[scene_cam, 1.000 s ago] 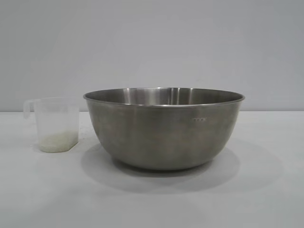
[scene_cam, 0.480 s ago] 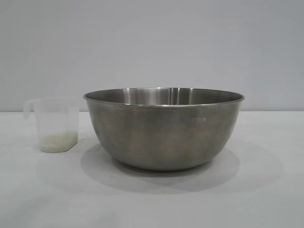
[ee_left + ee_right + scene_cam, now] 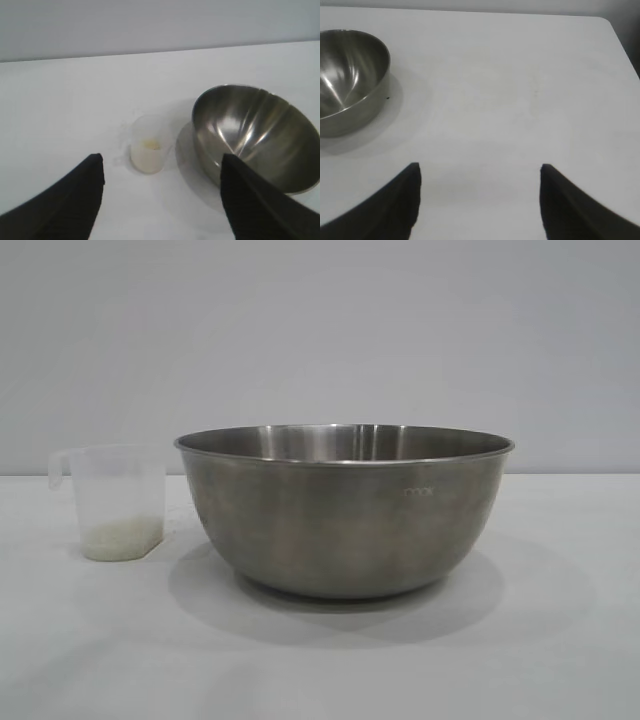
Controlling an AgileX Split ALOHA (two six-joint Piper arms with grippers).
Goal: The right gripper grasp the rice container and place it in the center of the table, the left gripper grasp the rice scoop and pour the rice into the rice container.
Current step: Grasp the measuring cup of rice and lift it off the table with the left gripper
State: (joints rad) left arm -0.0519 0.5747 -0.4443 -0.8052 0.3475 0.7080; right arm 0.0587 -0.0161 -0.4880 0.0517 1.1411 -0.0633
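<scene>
Standing upright on the white desk (image 3: 560,660): steel mixing bowl (image 3: 345,510), near centre in the exterior view, faint small lettering on its wall, interior bare in both wrist views. Just beside it, on the exterior view's left and not touching: translucent plastic measuring cup (image 3: 118,502), handle turned away from the bowl, thin layer of pale rice (image 3: 122,537) across its bottom. Seen from the left wrist view: left hand (image 3: 162,172) released, 2 black pointed fingers spread wide, nothing between them, held above the desk short of the cup, cup framed between the tips, bowl off to one side. Seen from the right wrist view: right hand (image 3: 480,175) likewise released and empty, fingers apart over bare desk, well apart from the bowl, desk's rounded corner visible beyond.
</scene>
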